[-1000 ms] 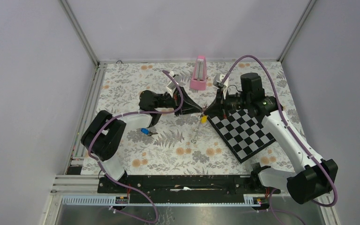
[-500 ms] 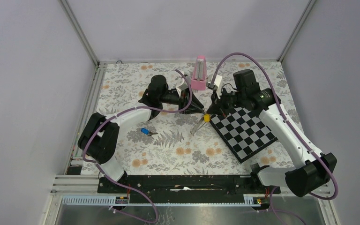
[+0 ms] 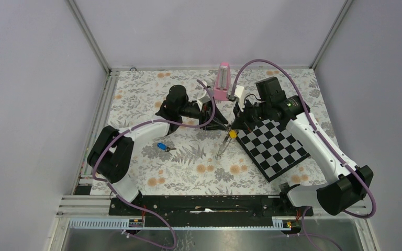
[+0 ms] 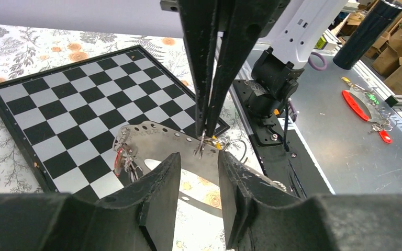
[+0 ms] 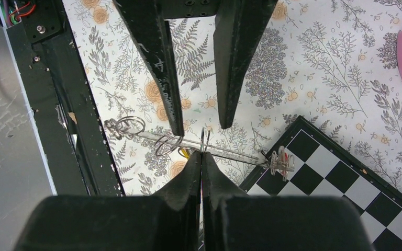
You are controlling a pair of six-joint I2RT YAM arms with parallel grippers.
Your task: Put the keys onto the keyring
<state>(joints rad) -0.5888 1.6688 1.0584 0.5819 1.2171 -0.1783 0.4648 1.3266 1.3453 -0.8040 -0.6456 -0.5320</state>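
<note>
grey strap with silver rings: the keyring [image 4: 157, 142] hangs above the tabletop [image 3: 136, 99], held by the right pincer [image 5: 201, 157], which is clenched on one of its small rings near the strap's middle. from above, the strap's long axis droops from that pinch towards the near left. in the right wrist view it runs edge-on across the frame. the yellow key [image 3: 233, 134] dangles just below the pinch. we cannot tell whether it is properly threaded.

the left pincer [image 5: 200, 128] faces the right one from the left. its jaws are released and stand apart astride the keyring, clamping nothing, and its tips are just beside the pinched ring without touching it.

the blue key [image 3: 162, 146] lies flat on the tabletop, near and left of both pincers and well apart from the keyring. its head points left and its shank right. the left arm is plainly the nearer one, but we judge that the coming move is not to the key yet: the free left pincer stays at the ring and closes again there while the right keeps the ring presented.

the chessboard [image 3: 277, 149] sits under and to the right of the strap, and the pink block [image 3: 222, 82] stands just beyond the pincers on the far side. neither lies between the left pincer and the blue key.
</note>
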